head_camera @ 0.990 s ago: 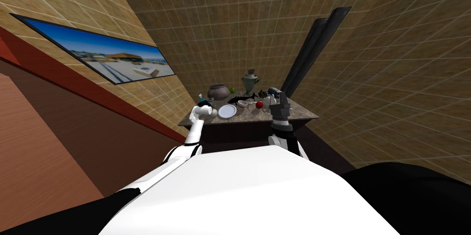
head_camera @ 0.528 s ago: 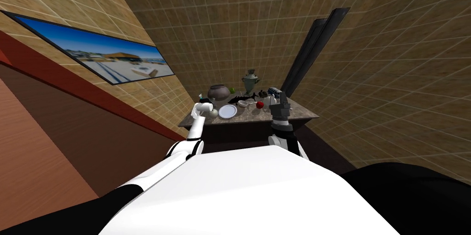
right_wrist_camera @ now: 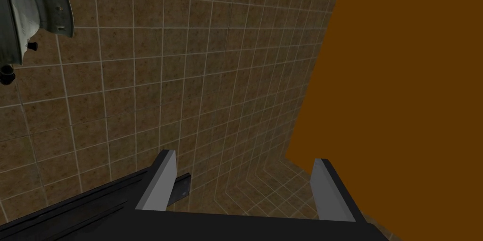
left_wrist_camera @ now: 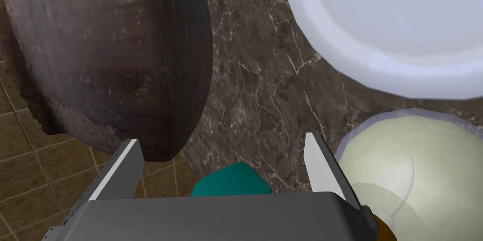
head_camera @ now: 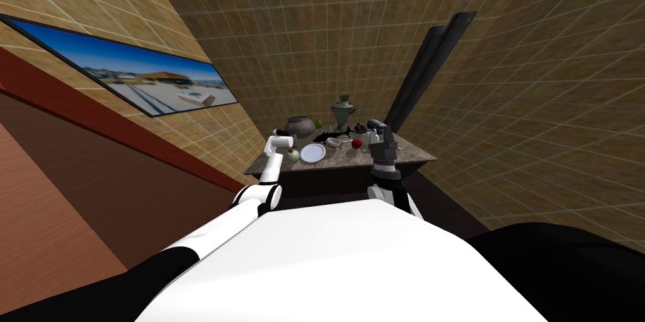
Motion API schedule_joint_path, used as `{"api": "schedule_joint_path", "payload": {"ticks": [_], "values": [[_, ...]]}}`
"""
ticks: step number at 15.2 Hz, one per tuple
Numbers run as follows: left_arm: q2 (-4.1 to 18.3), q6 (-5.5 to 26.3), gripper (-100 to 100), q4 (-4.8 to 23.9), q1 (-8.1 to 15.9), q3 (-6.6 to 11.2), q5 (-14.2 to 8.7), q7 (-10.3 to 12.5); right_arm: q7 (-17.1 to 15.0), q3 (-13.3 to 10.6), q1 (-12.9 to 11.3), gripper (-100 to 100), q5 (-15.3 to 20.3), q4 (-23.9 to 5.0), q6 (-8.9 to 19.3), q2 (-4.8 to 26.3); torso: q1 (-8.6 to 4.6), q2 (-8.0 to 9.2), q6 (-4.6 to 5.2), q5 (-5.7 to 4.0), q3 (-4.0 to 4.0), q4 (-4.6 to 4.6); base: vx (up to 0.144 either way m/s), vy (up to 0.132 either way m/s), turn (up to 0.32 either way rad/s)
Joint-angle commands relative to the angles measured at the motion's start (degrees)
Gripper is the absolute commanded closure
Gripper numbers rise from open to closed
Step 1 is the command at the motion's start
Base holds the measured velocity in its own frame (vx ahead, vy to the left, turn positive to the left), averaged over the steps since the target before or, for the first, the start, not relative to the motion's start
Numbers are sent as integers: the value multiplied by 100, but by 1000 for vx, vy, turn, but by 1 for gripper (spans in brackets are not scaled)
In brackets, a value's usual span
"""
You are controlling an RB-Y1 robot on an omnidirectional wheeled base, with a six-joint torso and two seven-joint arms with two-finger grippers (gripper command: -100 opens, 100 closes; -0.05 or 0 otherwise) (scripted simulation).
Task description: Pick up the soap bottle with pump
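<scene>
- Left wrist view: my left end effector is spread wide, with nothing pressed between its blades; the teal top of the soap bottle sits in the gap, close against the dark body and touching neither blade as far as I can see
- The bottle stands at the left end of the marbled brown worktop, between the dark round pot on the far side and a pale round vessel on the near side; the white plate lies just to the right
- Head view puts that hand over the worktop's left end; the right end effector hangs released by the near right edge, idle
- I judge this step to be final alignment before the grasp; the bottle is not yet held
- Next move, as I read it: close the blades squarely on the bottle below its pump, then lift straight up; I cannot see the bottle's body from here, so how low the blades reach is uncertain; the pot is close to one blade and the pale vessel to the other, so a sideways slip could nudge either
</scene>
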State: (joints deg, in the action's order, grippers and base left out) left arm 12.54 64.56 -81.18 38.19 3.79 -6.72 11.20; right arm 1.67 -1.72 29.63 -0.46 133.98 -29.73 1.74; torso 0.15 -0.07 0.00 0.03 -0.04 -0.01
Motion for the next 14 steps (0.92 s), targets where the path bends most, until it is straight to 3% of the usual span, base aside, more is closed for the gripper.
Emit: {"api": "schedule_joint_path", "payload": {"ticks": [1, 3, 4, 6, 7, 10, 11, 13, 14], "values": [[-24, 286, -100, 157, 175, 17, -20, 30, 0, 0, 0, 0, 0, 0, 0, 0, 0, 0, 0, 0, 0, 0, 17, 50, -32], [-24, 434, -100, 157, 175, 17, -20, 30, 0, 0, 0, 0, 0, 0, 0, 0, 1, 0, -1, 1, -1, -1, 10, 32, -11], [-58, 630, -100, 357, 414, 41, -47, 68, 0, 0, 0, 0, 0, 0, 0, 0, -3, 1, -2, 1, 0, -1, 8, 36, -17], [-58, 834, -100, 357, 414, 41, -47, 68, 0, 0, 0, 0, 0, 0, 0, 0, 0, 1, -1, 0, 0, -1, 10, 39, -25], [-93, 970, -100, 548, 641, 66, -71, 103, 0, 0, 0, 0, 0, 0, 0, 0, -2, 1, -1, 1, 0, -1, 12, 49, -20], [-93, 1228, -100, 548, 641, 66, -71, 103, 0, 0, 0, 0, 0, 0, 0, 0, 1, -1, -2, 1, -1, -1, 15, 38, -15], [-128, 1413, -100, 729, 853, 89, -93, 137, 0, 0, 0, 0, 0, 0, 0, 0, -3, 0, -2, 0, -1, -1, 12, 32, -13], [-128, 1615, -100, 729, 853, 89, -93, 137, 0, 0, 0, 0, 0, 0, 0, 0, -1, 0, -1, 0, -1, -1, 12, 42, -21], [-162, 1747, -100, 900, 1052, 113, -113, 167, 0, 0, 0, 0, 0, 0, 0, 0, -1, 1, -1, 1, 0, -1, 15, 52, -13]]}}
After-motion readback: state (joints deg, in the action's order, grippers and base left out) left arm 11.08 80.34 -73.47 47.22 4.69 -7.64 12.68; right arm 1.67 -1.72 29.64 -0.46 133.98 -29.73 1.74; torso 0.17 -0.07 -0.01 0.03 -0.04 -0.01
